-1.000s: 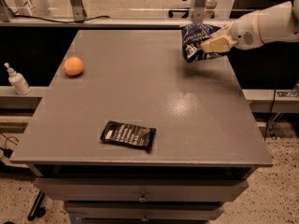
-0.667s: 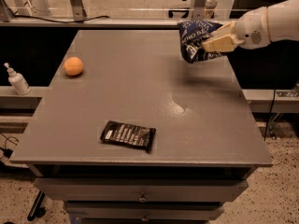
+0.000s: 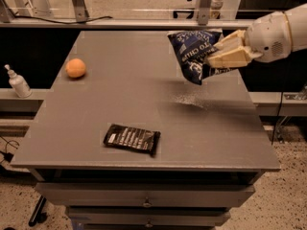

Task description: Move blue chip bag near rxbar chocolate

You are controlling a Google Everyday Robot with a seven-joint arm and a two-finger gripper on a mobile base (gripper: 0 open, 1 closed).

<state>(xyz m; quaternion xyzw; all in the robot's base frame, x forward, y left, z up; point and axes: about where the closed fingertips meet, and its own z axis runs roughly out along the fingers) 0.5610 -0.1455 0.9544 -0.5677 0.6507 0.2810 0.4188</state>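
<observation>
The blue chip bag (image 3: 193, 54) is a crinkly navy foil bag with white lettering. It hangs in the air above the table's far right part, tilted. My gripper (image 3: 221, 52) comes in from the right on a white arm and is shut on the bag's right side. The rxbar chocolate (image 3: 132, 138) is a flat black bar with white text. It lies near the table's front edge, left of centre, well apart from the bag and gripper.
The grey table (image 3: 144, 95) has drawers under its front edge. An orange (image 3: 76, 68) sits at the left side. A small white bottle (image 3: 18, 82) stands on a ledge off the table's left. Metal frame legs rise behind the far edge.
My gripper has carried the blue chip bag a little to the left and toward the front, lifted off the table. The rxbar and the orange have not moved.
</observation>
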